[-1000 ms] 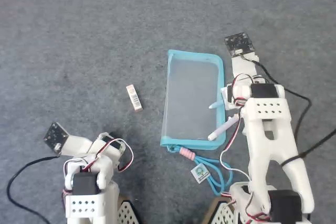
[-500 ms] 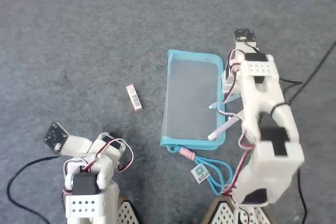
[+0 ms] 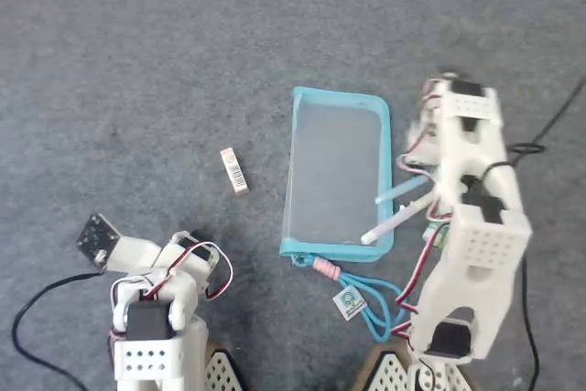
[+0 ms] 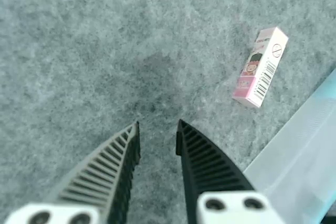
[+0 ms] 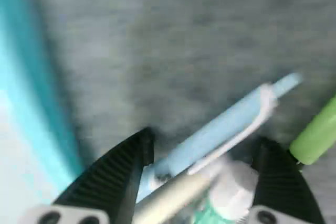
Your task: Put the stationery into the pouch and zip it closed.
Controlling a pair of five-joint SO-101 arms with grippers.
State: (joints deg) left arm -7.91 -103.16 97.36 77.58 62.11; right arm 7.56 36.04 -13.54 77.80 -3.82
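Both jaws of the right gripper [image 5: 205,139] stand wide apart, one on either side of a light-blue pen [image 5: 226,124], close to the teal edge of the pouch [image 5: 37,77]. From above, that pen and a white pen [image 3: 394,223] lie slanted across the pouch's right rim, tips over the clear panel and tails outside, so by my reckoning the pens are at best partly in. The left gripper [image 4: 157,125] is well apart from all this, jaws only a narrow gap apart with nothing between them, low over the grey carpet [image 3: 137,89]. The small pink-and-white box [image 3: 234,170] lies on the carpet to the pouch's left, near it but not touching. It has yet to go in, and the zipping would come after. The zip pull [image 3: 327,269] and its blue cord [image 3: 380,304] trail off the pouch's near corner. The right arm [image 3: 472,226] covers its gripper and the pens' tails from above. Whether the pen tips are inside the opening or merely on top, how far the zip is open, and what the green piece [image 5: 315,135] beside the pens is, I cannot tell.
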